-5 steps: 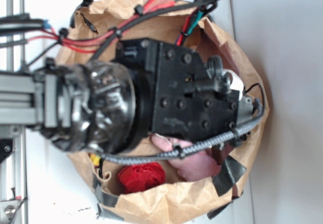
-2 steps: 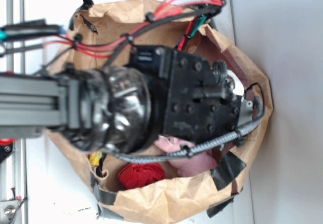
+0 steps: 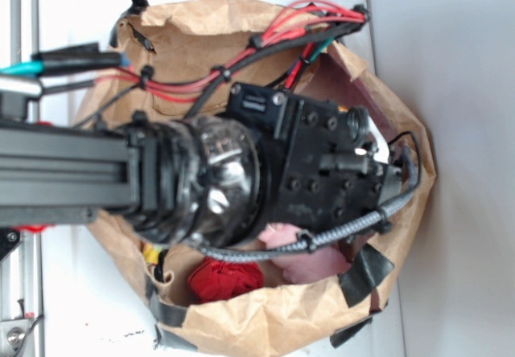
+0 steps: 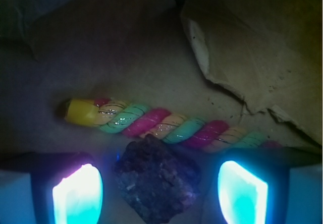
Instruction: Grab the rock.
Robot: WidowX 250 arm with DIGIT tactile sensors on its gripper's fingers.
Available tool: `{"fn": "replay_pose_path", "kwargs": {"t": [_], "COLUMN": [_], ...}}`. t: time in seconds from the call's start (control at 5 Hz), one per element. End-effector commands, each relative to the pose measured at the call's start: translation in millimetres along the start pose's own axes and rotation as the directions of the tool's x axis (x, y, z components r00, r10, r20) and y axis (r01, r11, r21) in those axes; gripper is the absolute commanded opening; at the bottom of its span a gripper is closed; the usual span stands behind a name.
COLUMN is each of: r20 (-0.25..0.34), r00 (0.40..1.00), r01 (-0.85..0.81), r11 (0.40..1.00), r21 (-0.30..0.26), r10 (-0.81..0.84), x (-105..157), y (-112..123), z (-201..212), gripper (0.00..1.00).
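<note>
Inside brown paper bag (image 3: pixel 241 317), gripper (image 4: pixel 160 191) spread wide, rock (image 4: pixel 156 183) between its fingers, untouched.

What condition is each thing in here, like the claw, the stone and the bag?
tool: open, a glowing finger on each side of the rock, not touching it.
rock: lying loose on the bag floor between the fingers.
twisted rope stick: lying flat just behind the rock.
paper bag: open, crumpled, patched with dark tape.
red ball: resting inside the bag.
</note>
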State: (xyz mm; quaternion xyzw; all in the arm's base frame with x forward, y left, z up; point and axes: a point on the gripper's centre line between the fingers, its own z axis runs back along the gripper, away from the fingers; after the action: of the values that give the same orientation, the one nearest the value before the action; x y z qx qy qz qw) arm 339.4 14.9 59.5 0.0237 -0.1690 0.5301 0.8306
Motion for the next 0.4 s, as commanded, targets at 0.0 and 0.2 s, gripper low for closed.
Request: {"fn": "replay_pose_path", "kwargs": {"t": [0.0,0.2], "r20": [0.017,0.008], "r00": [0.999,1.000], "r01": [0.028,0.025], "r11": [0.999,0.999], "r21": [-0.038,-0.038], "r10": [-0.027,-0.024], "x": [-1.5,-2.1], "y": [-10.0,-8.2], "z": [7.4,8.5], "gripper": [0.66,0.00]}}
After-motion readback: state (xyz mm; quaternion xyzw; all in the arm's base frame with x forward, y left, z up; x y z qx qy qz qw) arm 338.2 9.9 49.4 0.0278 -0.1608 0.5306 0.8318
